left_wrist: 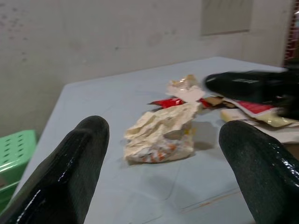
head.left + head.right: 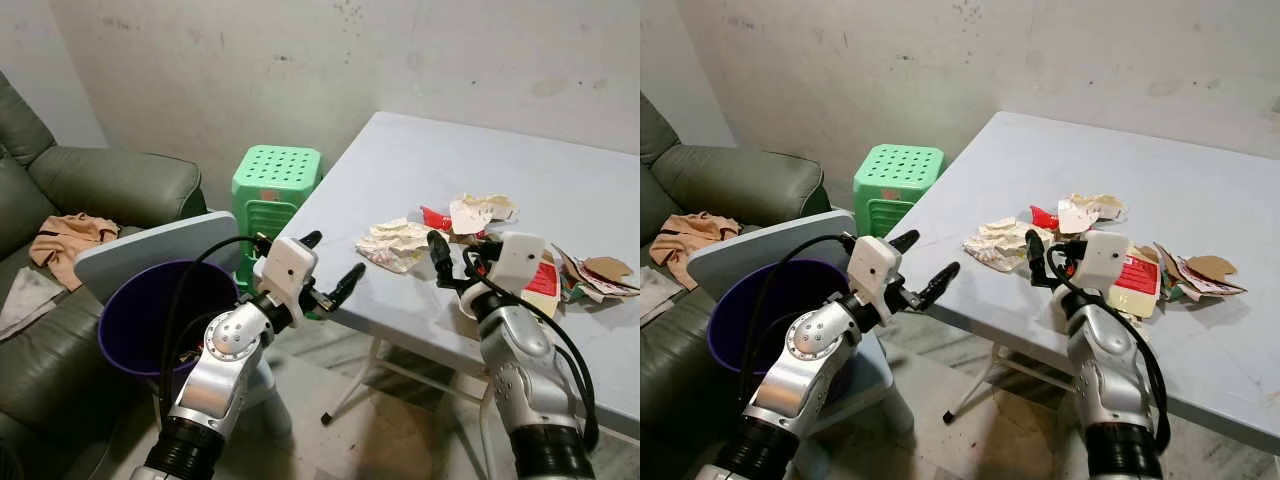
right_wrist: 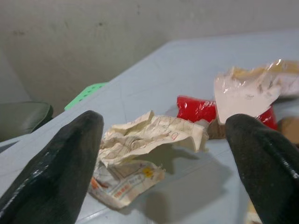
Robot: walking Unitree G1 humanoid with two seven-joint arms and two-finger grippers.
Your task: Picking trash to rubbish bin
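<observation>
A crumpled paper wrapper (image 2: 395, 243) lies near the front left edge of the grey table (image 2: 560, 160). Behind it are a red wrapper (image 2: 435, 217) and a crinkled clear wrapper (image 2: 480, 210). More packets and cardboard scraps (image 2: 590, 272) lie to the right. My left gripper (image 2: 335, 262) is open, just off the table edge and left of the crumpled paper (image 1: 161, 130). My right gripper (image 2: 1052, 255) is open above the table, right of the same paper (image 3: 140, 140). A purple rubbish bin (image 2: 140, 320) stands low on the left, under my left arm.
The grey backrest of the chair under the bin is behind it. A green plastic stool (image 2: 275, 185) stands between the bin and the table. A dark green sofa (image 2: 100, 180) with an orange cloth (image 2: 70, 235) is at the left. The wall is close behind.
</observation>
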